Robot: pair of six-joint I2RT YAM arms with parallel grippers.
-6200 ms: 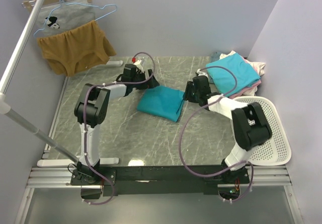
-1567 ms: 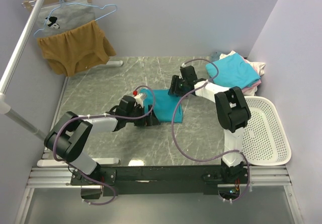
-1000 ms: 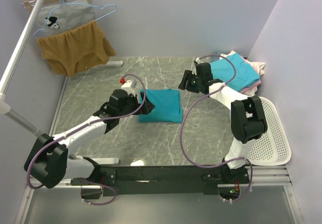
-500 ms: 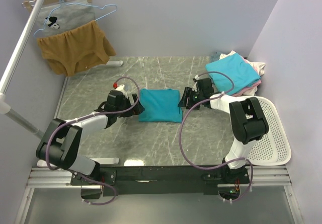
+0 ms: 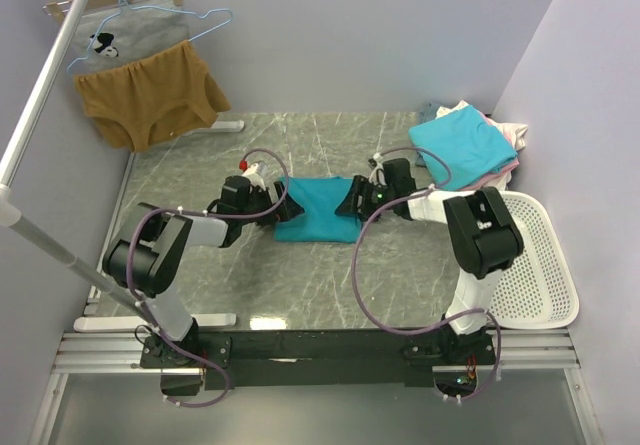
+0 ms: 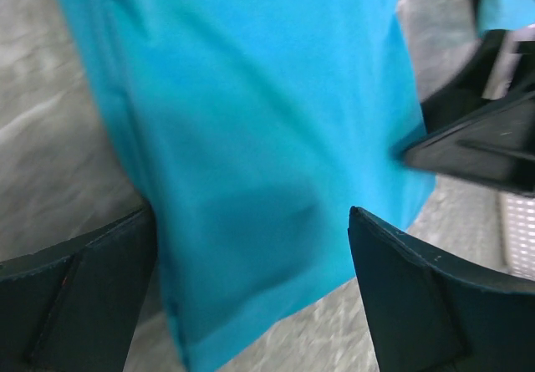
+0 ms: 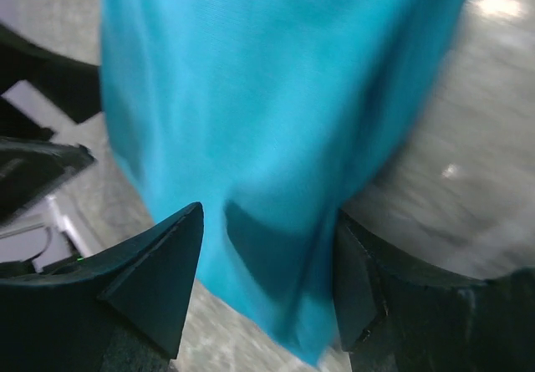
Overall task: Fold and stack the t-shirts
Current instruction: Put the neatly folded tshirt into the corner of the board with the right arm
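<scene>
- Worktop: grey marbled slab. Both arms reach in from the near edge and meet at its middle.
- Off-task items: a mustard-brown garment hangs on a hanger at the far left, with a grey printed garment behind it. A white perforated basket sits at the right edge with nothing visible in it.
- Pile in the far right corner: a lighter turquoise t-shirt lies flat on top. Pink and white shirts show crumpled beneath and behind it. I cannot tell how many are in the pile, or whether the lower ones are folded.
- Teal t-shirt: lies mid-worktop as a compact rectangle with tidy-looking edges, well apart from the pile.
- Left pincer: at the shirt's left edge. The wrist view shows its fingers spread wide, released, with the teal cloth lying between and below them, not pinched.
- Right pincer: at the shirt's right edge. Its jaws also stand apart, straddling the edge of the teal cloth. They are released and clamp nothing.
- Progress (judgement): the fold of the teal shirt looks finished or nearly so. The step in hand seems to be squaring it, or taking hold of both sides to lift it.
- Left to do (judgement): carry the teal shirt onto the stack, then fold whichever shirts beneath are unfolded.
</scene>
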